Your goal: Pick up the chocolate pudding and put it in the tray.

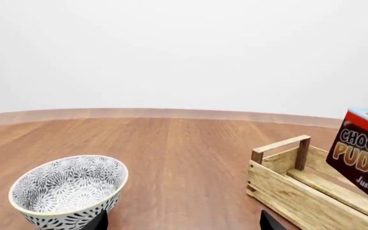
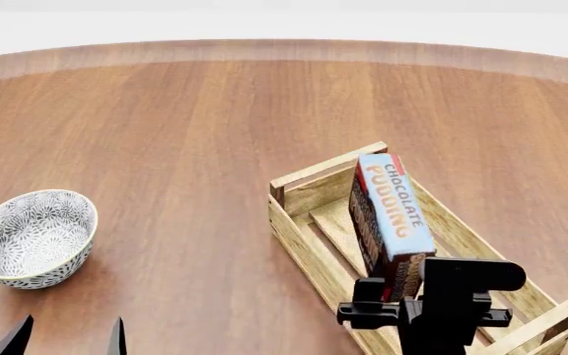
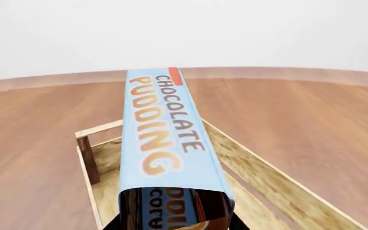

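Observation:
The chocolate pudding (image 2: 393, 211) is a light-blue box with orange lettering and dark brown sides. My right gripper (image 2: 395, 285) is shut on its near end and holds it over the tray (image 2: 299, 244), a light wooden slatted crate at the table's right. In the right wrist view the box (image 3: 165, 143) stretches away from the jaws above the crate's slats (image 3: 101, 167). The left wrist view shows the box (image 1: 366, 153) and the crate's handle end (image 1: 280, 158) at its right. My left gripper (image 2: 67, 339) is open and empty near the front left edge.
A grey-white patterned bowl (image 2: 32, 237) stands at the left, just ahead of my left gripper; it also shows in the left wrist view (image 1: 69, 189). The wooden table (image 2: 215, 111) stretches to a straight far edge.

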